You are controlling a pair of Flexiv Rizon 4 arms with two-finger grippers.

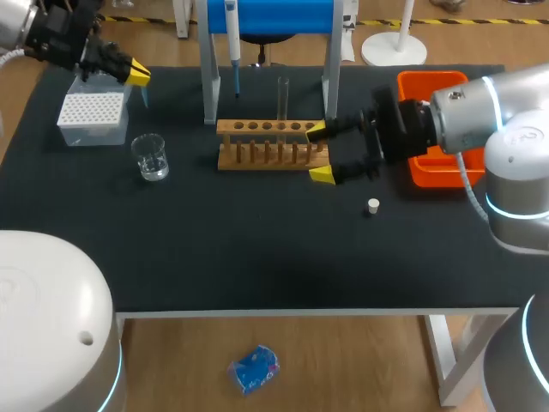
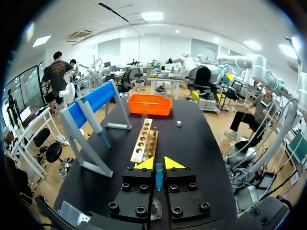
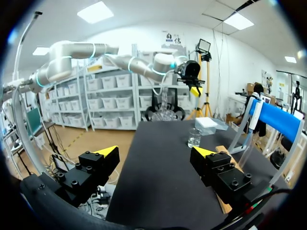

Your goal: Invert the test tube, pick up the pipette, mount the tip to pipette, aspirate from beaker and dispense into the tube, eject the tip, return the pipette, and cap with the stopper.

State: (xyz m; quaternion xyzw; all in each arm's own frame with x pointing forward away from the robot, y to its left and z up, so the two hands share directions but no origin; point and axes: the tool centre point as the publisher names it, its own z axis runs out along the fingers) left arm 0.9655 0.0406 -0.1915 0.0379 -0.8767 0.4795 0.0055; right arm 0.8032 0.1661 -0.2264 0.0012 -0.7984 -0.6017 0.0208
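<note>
1. Your left gripper [image 2: 159, 165] pinches a blue tip [image 2: 159, 177], near the tip box [image 1: 90, 116]. Hold it straight.
2. Your right gripper [image 1: 319, 153] is wide open by the rack [image 1: 266, 146], holding nothing.
3. The pipette [image 1: 232, 30] hangs on the stand [image 1: 266, 13]. Grab it up high, then push it straight down into the tip.

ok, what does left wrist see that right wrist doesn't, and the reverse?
Only left wrist: the orange bin, the stopper, the test tube standing in the rack, and the blue tip pinched in the left gripper. Only right wrist: the open right gripper. Both: the black table, the blue stand with the pipette hanging on it, the rack, the beaker, and the tip box.
</note>
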